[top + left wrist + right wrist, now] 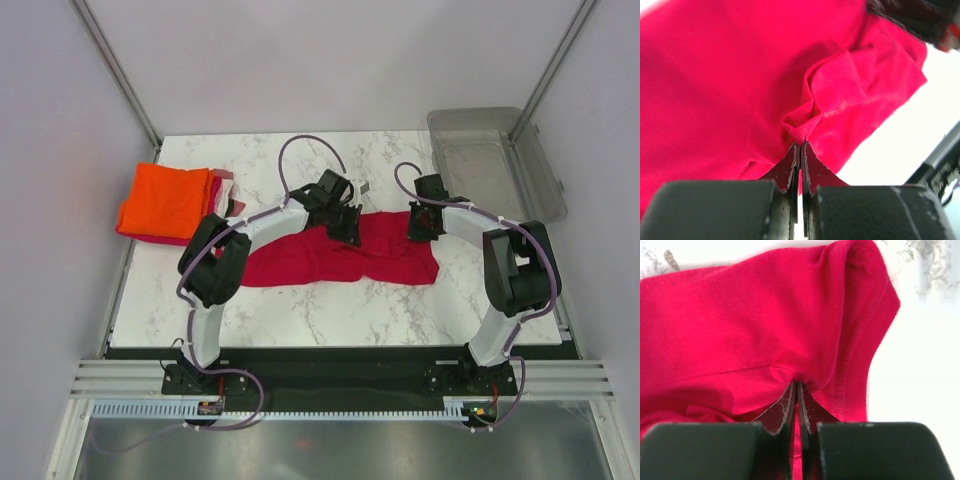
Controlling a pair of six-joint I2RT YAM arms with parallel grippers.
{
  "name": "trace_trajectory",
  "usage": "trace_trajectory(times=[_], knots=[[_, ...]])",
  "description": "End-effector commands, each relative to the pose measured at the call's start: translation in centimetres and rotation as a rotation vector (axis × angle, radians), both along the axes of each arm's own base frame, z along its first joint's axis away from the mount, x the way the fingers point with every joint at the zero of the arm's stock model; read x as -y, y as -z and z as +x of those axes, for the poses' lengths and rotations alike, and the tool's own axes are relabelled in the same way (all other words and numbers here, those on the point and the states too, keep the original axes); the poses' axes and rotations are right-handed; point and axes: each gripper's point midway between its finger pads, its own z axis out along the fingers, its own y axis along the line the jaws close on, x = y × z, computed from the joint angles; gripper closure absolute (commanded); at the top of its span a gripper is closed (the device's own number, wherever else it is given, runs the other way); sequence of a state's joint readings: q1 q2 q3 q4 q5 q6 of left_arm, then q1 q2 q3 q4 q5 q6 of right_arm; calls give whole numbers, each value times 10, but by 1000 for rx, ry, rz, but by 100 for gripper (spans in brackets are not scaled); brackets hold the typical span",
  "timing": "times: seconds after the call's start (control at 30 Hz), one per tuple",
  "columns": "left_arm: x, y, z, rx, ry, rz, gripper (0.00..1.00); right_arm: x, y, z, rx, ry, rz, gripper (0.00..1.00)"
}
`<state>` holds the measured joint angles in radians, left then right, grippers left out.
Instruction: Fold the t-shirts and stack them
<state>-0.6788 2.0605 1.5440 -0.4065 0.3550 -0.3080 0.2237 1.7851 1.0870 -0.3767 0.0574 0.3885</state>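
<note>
a: from above, where was the red shirt [340, 255]?
b: it lay in a rumpled strip across the middle of the table [300, 310]. the left gripper [350, 228] and the right gripper [420, 222] were both over the middle of its width, the left about midway along and the right close to the shirt's right end. the orange shirt [165, 200] topped the pile at the far left corner, and the bin [495, 160] sat at the far right corner.
a: and the left wrist camera?
b: its jaws were closed on a small peak of red cloth, with wrinkles running out from the pinch. i'd judge that bite thin. a quick lift could have pulled it free, or it may have caught only the top layer.
a: the right wrist camera?
b: closed too, pinching the shirt just inside a stitched edge near a corner. the risk i saw was the arms moving unevenly. one side dragging would have twisted the fold, and a wide swing left might have nudged the pile.
</note>
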Motion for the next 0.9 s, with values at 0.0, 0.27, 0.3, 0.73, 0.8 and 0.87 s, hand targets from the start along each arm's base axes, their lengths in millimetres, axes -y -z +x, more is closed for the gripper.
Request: trace_trajectory(times=[0.0,0.27,0.3,0.73,0.8,0.87], knots=[[13,-33,-13,110,101,-107,98,6,-5,9,16,20,-24,88],[5,-24,-46,78,188,-127,90,6,-2,12,12,28,-24,86],[2,-22,-51,71,193,-126,89,7,-2,12,12,30,-24,84],[-21,-61,-64,162,187,-171,64,11,-10,20,35,52,-35,65],[-19,-82,-63,193,185,-227,58,12,-14,20,42,54,-38,62],[-22,-97,-59,205,156,-273,50,13,-20,21,58,57,-39,56]])
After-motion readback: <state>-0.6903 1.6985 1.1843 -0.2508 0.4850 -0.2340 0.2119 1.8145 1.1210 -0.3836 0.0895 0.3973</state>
